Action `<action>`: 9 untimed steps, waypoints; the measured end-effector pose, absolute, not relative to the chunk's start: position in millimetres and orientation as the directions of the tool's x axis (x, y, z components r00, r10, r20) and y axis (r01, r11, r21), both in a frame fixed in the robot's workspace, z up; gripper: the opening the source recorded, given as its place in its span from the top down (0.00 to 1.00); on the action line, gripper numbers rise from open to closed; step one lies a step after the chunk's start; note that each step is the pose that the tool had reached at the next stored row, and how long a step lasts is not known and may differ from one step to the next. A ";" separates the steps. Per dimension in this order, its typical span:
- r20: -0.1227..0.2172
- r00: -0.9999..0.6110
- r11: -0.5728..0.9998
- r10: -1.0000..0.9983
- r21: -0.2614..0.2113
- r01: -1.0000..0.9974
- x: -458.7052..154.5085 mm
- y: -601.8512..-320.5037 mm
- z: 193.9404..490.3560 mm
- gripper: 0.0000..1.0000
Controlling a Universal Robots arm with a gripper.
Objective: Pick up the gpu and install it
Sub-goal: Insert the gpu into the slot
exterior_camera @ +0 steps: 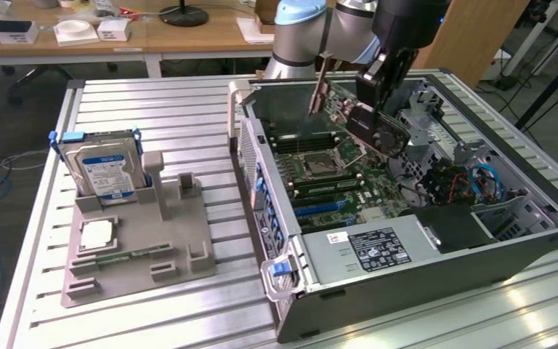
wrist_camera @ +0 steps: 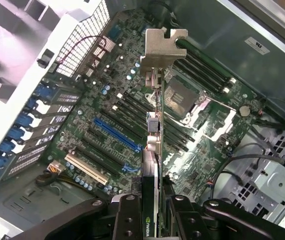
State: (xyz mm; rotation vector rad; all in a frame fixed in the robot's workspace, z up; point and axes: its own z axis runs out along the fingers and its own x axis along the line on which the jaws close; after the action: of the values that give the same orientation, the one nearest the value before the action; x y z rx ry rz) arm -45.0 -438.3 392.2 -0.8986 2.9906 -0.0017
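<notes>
The gpu (exterior_camera: pixel 377 131) is a flat black card with a silver metal bracket (exterior_camera: pixel 316 86) at one end. It hangs tilted over the motherboard (exterior_camera: pixel 342 182) inside the open computer case (exterior_camera: pixel 259 182). My gripper (exterior_camera: pixel 369 98) reaches down from above and is shut on the card. In the wrist view the gpu (wrist_camera: pixel 152 165) is seen edge-on between my fingers (wrist_camera: pixel 127 215), with its bracket (wrist_camera: pixel 162 47) at the far end. Apart from it, beneath it on the motherboard (wrist_camera: pixel 107 95), lie the expansion slots, one of them a long blue slot (wrist_camera: pixel 115 134).
A grey holder (exterior_camera: pixel 168 240) on the slatted metal table at the exterior view's left carries a hard drive (exterior_camera: pixel 104 163), a processor chip (exterior_camera: pixel 96 234) and a memory stick (exterior_camera: pixel 128 256). Inside the case are a power supply (exterior_camera: pixel 371 247), drive bays and cables (exterior_camera: pixel 482 182).
</notes>
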 end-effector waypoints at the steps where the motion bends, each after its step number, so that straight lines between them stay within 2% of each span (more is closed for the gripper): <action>1: -0.018 -0.830 0.830 -0.557 -0.006 -0.557 -45.0 -438.3 392.0 0.74; 9: -0.019 -0.795 0.795 -0.607 -0.005 -0.607 -45.0 -438.1 390.3 0.74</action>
State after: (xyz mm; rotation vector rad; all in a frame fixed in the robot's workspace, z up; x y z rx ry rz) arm -45.0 -438.1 390.3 -1.0001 2.9576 0.0023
